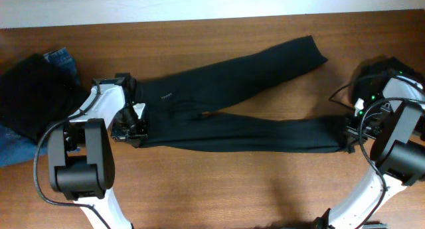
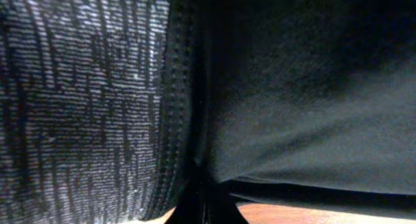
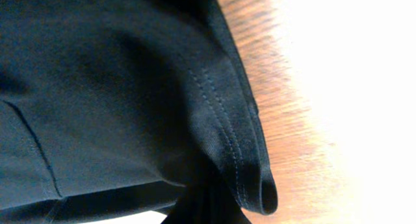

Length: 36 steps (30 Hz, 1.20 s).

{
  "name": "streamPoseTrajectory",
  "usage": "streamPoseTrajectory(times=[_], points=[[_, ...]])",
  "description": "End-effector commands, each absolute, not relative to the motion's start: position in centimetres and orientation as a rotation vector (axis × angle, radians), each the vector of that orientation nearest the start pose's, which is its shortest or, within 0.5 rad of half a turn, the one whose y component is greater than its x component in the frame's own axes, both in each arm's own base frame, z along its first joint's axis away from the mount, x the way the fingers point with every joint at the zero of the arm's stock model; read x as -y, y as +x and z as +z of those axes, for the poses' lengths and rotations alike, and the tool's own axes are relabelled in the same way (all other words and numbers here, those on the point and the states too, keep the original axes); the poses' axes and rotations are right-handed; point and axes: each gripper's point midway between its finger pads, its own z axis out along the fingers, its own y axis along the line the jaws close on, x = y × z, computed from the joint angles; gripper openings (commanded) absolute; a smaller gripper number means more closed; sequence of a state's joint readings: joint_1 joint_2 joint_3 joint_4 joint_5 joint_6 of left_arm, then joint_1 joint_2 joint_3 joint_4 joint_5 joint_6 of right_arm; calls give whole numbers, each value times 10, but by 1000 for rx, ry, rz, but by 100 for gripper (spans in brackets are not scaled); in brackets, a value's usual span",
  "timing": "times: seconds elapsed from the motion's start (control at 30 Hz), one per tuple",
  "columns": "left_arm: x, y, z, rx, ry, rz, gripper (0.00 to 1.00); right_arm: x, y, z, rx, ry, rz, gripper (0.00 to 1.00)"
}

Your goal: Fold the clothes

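Wooden counter (image 1: 232, 189) carries the trousers (image 1: 232, 89) flat, legs splayed rightward. The left hand (image 1: 135, 128) is clamped on the waistband (image 2: 78, 107) and the right hand (image 1: 350, 139) on the near leg's hem (image 3: 240, 159). With both ends pinched, that leg can seemingly be lifted over the other.

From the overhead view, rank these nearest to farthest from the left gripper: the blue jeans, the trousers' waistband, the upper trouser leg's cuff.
1. Trousers' waistband: right at the left gripper, pinched in its shut jaws.
2. Blue jeans: farther out on the left side.
3. Upper trouser leg's cuff: far across on the right side, toward the top of the view.
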<state>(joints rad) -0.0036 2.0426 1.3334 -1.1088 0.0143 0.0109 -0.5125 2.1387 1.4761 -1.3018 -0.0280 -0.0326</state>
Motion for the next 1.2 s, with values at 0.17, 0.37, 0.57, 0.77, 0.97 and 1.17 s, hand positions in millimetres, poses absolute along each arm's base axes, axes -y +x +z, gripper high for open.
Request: streamPoseTrajectory(times=[0.17,0.37,0.57,0.77,0.97,1.17], points=[[10,294,-17,-3453,10,-131,0,149,260,2,-3412,864,171,4],[19,318,16,-3295,113,-214,0,149,260,2,-3410,864,170,4],[11,334,54,-3149,119,-124,4,149,261,1,-3406,863,169,4],[0,357,83,-2998,52,-48,6,149,262,1,-3402,863,174,4],[1,360,89,-2974,53,-48,1,149,262,1,-3402,864,180,4],[1,341,86,-3052,53,-53,1,138,279,4,-3341,808,338,24]])
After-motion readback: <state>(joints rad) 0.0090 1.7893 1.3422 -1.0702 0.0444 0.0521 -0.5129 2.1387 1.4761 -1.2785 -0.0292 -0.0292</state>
